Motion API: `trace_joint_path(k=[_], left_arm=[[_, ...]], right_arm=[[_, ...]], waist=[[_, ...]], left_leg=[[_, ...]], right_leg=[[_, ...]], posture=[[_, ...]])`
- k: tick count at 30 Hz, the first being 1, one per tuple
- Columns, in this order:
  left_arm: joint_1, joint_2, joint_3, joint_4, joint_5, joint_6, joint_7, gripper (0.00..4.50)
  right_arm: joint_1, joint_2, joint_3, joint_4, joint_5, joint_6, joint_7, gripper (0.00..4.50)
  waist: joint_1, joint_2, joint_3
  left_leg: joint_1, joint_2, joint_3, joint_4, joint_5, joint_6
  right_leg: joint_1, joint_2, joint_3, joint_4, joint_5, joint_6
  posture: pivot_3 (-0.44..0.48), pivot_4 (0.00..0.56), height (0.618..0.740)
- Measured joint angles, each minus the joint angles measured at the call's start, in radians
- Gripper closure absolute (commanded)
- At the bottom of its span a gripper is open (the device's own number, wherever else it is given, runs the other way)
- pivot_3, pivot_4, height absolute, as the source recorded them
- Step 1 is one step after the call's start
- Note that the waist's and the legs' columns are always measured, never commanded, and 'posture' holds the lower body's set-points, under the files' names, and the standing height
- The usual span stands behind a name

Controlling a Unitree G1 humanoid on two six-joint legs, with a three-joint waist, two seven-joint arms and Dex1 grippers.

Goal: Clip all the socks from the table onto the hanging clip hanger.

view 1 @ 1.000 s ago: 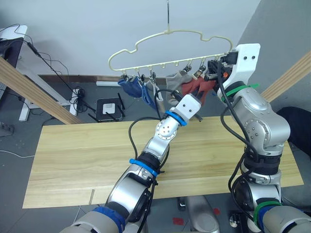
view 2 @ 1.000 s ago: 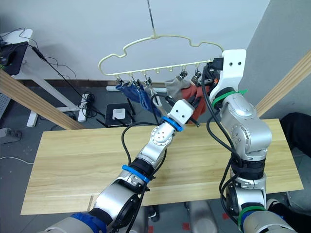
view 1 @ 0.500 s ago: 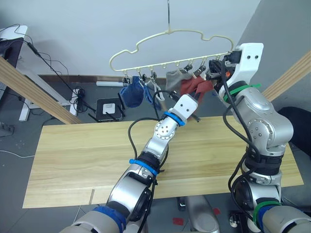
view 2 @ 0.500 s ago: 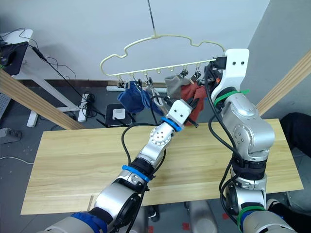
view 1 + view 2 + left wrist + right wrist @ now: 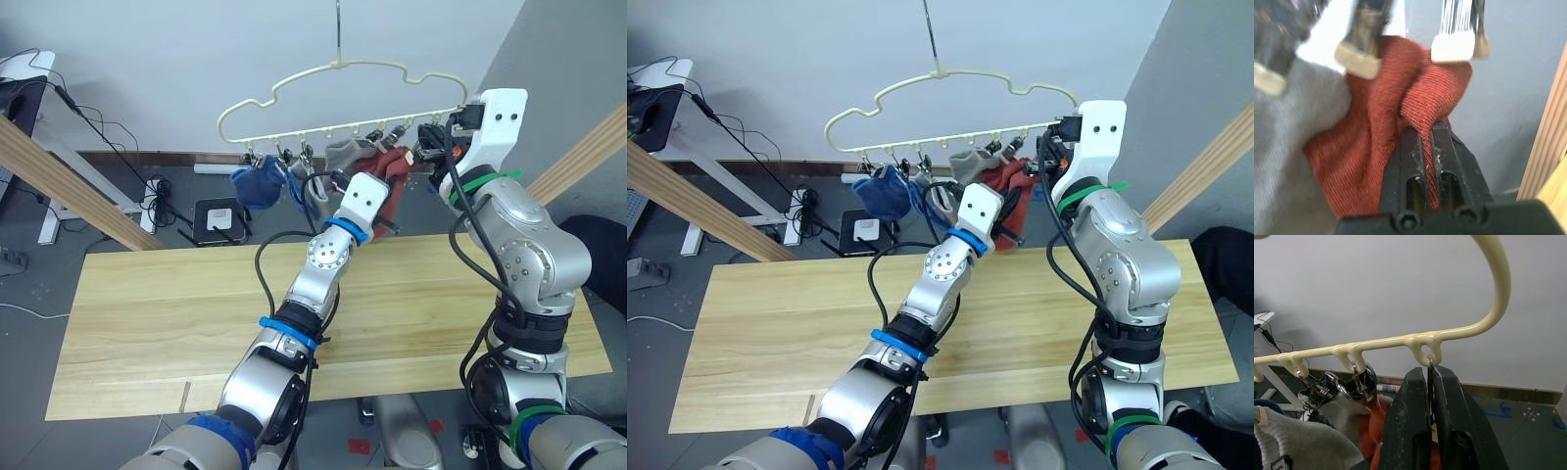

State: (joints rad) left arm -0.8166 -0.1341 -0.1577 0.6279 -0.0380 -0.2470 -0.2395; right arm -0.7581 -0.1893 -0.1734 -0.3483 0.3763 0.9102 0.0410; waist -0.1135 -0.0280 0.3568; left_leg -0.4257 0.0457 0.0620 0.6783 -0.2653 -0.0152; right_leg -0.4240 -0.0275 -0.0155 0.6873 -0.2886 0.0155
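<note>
Rust sock (image 5: 1415,103) pinched by left claw (image 5: 1425,128) beneath clip hanger (image 5: 294,88).

Rust-red sock (image 5: 1415,98), cream-yellow hanger (image 5: 1400,340) (grey clips (image 5: 1457,46))

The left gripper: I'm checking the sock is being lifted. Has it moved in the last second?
Yes. The left gripper, shut on the rust red knit sock, moved toward the cream-yellow clip hanger.
</note>
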Motion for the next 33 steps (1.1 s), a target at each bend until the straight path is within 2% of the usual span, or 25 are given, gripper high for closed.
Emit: trace_joint_path(k=[7, 19, 33], left_arm=[[0.008, 0.0, -0.033, -0.046, -0.037, 0.01, -0.059, 4.48], [0.102, 0.002, -0.076, -0.078, -0.031, 0.021, -0.107, 4.48], [0.075, 0.002, -0.065, -0.038, -0.021, -0.006, -0.096, 4.48]], right_arm=[[0.001, -0.007, 0.001, 0.0, -0.002, -0.01, 0.001, 4.5], [0.005, -0.023, 0.017, 0.0, -0.005, -0.023, 0.003, 4.5], [0.005, -0.025, 0.019, 0.0, -0.001, -0.008, 0.006, 4.5]], waist=[[0.0, 0.0, 0.0], [0.0, 0.0, 0.0], [0.0, 0.0, 0.0]], left_leg=[[0.0, 0.0, 0.0, 0.0, 0.0, 0.0], [0.0, 0.0, 0.0, 0.0, 0.0, 0.0], [0.0, 0.0, 0.0, 0.0, 0.0, 0.0]], right_leg=[[0.0, 0.0, 0.0, 0.0, 0.0, 0.0], [0.0, 0.0, 0.0, 0.0, 0.0, 0.0], [0.0, 0.0, 0.0, 0.0, 0.0, 0.0]], posture=[[-0.243, 0.363, 0.74], [-0.247, 0.36, 0.74], [-0.247, 0.357, 0.74]])
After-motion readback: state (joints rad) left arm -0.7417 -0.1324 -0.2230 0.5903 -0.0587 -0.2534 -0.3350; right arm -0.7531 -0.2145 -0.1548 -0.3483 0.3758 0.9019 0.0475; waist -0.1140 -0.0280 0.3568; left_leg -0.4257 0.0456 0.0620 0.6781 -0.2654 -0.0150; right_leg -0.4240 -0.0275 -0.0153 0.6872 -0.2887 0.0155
